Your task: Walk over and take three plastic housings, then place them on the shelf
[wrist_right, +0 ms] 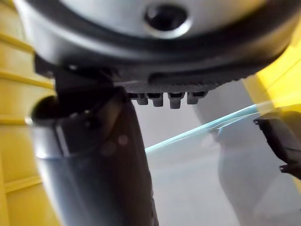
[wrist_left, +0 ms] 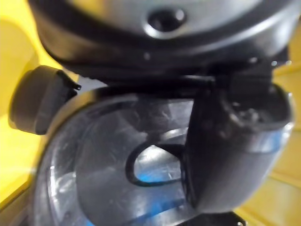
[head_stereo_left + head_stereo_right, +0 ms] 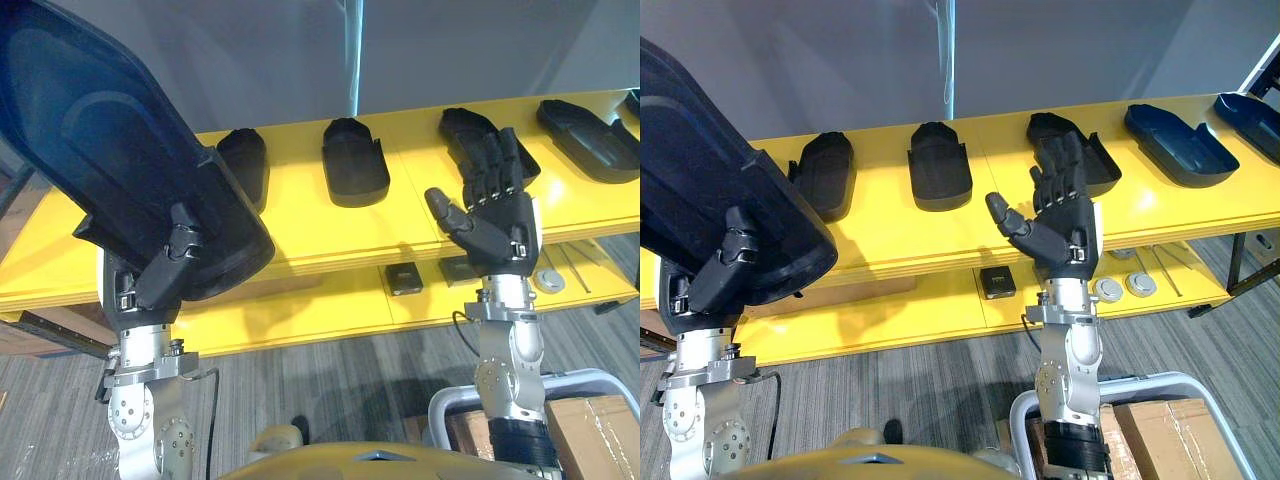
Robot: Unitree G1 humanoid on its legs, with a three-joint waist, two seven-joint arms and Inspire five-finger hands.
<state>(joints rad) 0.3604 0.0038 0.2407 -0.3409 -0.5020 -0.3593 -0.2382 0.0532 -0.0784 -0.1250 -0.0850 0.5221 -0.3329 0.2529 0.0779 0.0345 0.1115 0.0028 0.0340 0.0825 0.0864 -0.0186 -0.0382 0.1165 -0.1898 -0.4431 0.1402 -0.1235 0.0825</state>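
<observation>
While the thumb of the left hand (image 3: 165,265) clamps over the lower edge of a large dark plastic housing (image 3: 100,140), that hand's other digits stay hidden behind the shell. The shell is held raised and tilted before the left end of the yellow shelf (image 3: 300,225). The fingers (image 3: 497,165) of the right hand (image 3: 500,230) are straight and spread, upright, grasping nothing. Behind them a row of other housings (image 3: 938,163) lies along the shelf's upper level, one partly covered by the right hand. On the lower level sit a small dark square part (image 3: 997,281) and two round discs (image 3: 1125,287).
</observation>
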